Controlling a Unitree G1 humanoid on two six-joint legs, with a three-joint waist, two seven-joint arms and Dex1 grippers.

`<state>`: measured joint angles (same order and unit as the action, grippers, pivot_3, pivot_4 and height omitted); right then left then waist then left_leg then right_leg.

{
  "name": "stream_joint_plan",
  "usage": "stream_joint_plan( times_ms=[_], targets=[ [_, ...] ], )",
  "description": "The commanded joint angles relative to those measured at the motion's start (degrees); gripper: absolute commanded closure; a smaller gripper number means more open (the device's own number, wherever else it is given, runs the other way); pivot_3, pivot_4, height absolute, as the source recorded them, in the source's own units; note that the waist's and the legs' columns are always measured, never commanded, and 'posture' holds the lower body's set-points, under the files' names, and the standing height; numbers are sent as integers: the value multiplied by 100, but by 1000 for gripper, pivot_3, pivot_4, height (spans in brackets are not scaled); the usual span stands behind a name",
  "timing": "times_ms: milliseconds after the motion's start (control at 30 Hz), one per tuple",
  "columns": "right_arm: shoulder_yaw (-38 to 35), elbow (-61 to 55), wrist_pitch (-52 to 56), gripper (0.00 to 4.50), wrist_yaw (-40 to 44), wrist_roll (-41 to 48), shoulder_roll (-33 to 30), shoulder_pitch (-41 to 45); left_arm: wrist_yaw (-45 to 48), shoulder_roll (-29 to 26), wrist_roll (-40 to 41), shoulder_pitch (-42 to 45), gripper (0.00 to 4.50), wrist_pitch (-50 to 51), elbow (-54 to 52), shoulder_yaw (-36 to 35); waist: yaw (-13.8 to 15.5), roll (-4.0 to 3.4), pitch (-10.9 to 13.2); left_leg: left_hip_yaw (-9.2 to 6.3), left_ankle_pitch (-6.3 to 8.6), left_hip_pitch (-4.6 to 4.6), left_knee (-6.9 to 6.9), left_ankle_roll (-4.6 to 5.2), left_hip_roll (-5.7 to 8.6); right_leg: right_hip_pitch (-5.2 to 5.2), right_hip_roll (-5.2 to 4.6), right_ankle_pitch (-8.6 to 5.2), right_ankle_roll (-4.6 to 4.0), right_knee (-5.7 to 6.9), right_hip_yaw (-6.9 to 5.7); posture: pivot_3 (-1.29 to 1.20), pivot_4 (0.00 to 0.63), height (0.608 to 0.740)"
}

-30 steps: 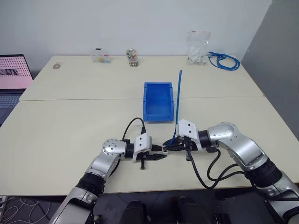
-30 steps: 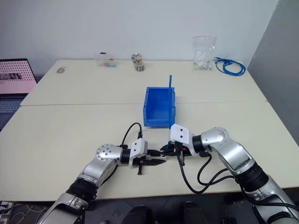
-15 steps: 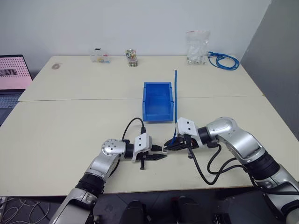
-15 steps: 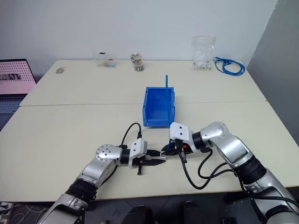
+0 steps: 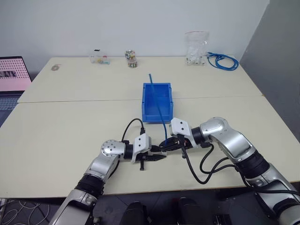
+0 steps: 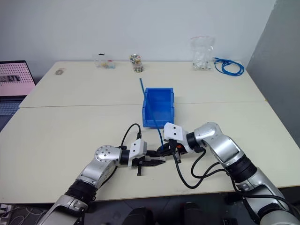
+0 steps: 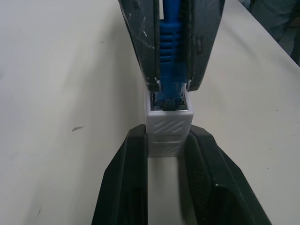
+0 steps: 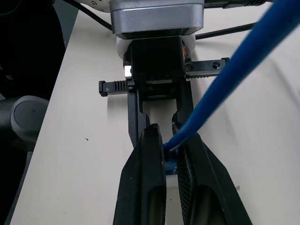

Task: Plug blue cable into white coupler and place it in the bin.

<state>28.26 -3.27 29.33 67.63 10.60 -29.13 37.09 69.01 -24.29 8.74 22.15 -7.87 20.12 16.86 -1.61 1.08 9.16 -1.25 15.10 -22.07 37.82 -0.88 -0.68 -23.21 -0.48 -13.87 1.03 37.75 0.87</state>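
Blue cable tilted leftward, over bin

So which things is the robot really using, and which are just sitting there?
Using:
- blue cable, pinched by the right gripper
- white coupler, pinched by the left gripper

Just sitting there:
- bin
- coiled blue cable
- clear bag
- small jar
- laptop

A: What sort of place was this?
B: A lab or office: plain white wall, two pale tables pushed together, a laptop at one edge, small parts containers along the back.
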Motion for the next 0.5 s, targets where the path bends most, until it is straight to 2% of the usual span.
stream_joint_plan(
  times_ms=[33,267,333,500],
  targets=[
    [398,226,-11,4439,104,-235,37,-202,-38,-30,-95,-79,3754,62,-24,18,-1,0,-1,0,0,2,0,0,0,0,0,-1,0,1,0,0,150,740],
    [245,340,-69,4439,37,-262,65,-286,-137,-66,-68,-101,3754,85,-101,-56,-10,0,-20,1,1,9,-3,0,-1,4,1,-4,-2,4,0,0,150,740],
    [-267,85,434,4439,-182,125,151,-126,-263,-79,150,-127,3048,448,-468,-220,-10,0,-20,1,1,10,-3,0,-1,4,1,-5,-2,5,0,0,150,740],
    [-1598,-98,1722,4439,-697,1085,402,555,-749,-405,952,-640,2012,1768,-2409,-873,-32,-5,18,0,1,-15,1,-1,-4,-22,-2,-2,-7,19,6,0,150,740]
  ],
)
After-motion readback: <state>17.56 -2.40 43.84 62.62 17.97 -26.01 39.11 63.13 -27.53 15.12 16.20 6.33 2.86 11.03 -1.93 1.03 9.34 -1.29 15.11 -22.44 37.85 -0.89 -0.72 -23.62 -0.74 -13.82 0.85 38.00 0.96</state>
